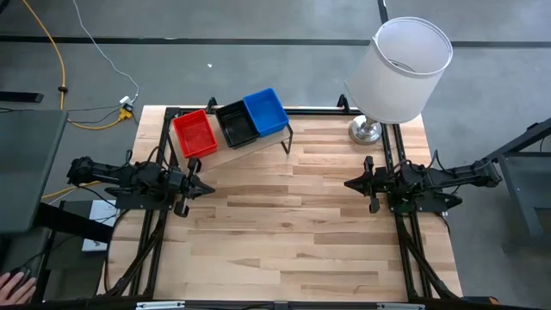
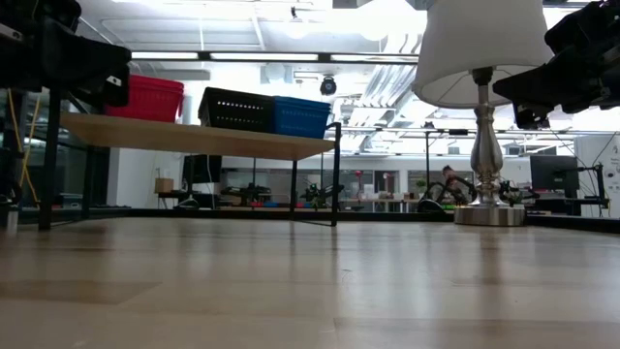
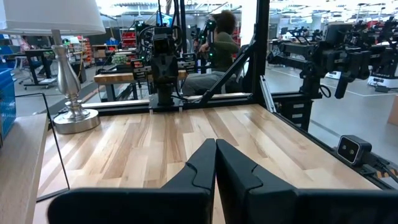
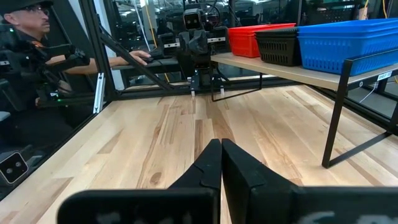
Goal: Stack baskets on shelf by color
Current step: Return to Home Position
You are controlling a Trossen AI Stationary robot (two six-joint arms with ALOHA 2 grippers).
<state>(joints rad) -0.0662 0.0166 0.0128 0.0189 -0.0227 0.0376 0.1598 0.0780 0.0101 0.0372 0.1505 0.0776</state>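
Observation:
A red basket, a black basket and a blue basket stand side by side by their bottoms on the shelf, a light plank on a thin black frame at the table's far left. In the low view the red basket, black basket and blue basket show in a row on the shelf. My left gripper rests shut at the table's left edge, level, near the shelf's end. My right gripper rests shut at the right edge, level.
A lamp with a white shade and a silver base stands at the far right corner. The striped wooden tabletop stretches between the two arms. A person sits beyond the table's left side.

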